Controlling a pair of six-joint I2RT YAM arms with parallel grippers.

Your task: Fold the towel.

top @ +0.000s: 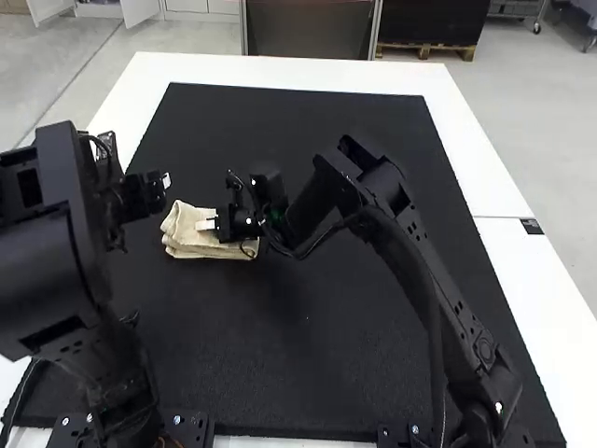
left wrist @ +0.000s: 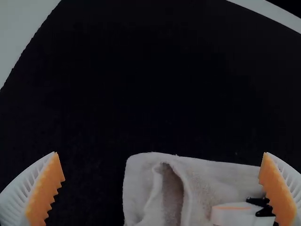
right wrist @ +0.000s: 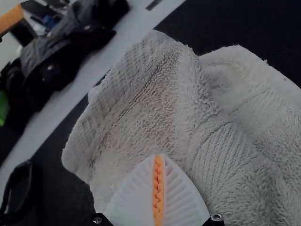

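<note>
Towel (top: 187, 245) here, pale and folded into a low stack, lying on the left part of the black mat (top: 280, 121), between its near and far edges! Layers show along its near side in the high view, and in the left wrist view a fold gapes at one end. Over that same left part of the mat, the right gripper (top: 207, 224) has its fingers pressed together, pad to pad, their tips at the towel. Just beside, the left gripper (top: 145, 194) hangs above the mat's left side, fingers spread wide, nothing between them. Left arm stands by the mat's near left corner, right arm by its near right, and the white table (top: 485, 177) borders the mat.
</note>
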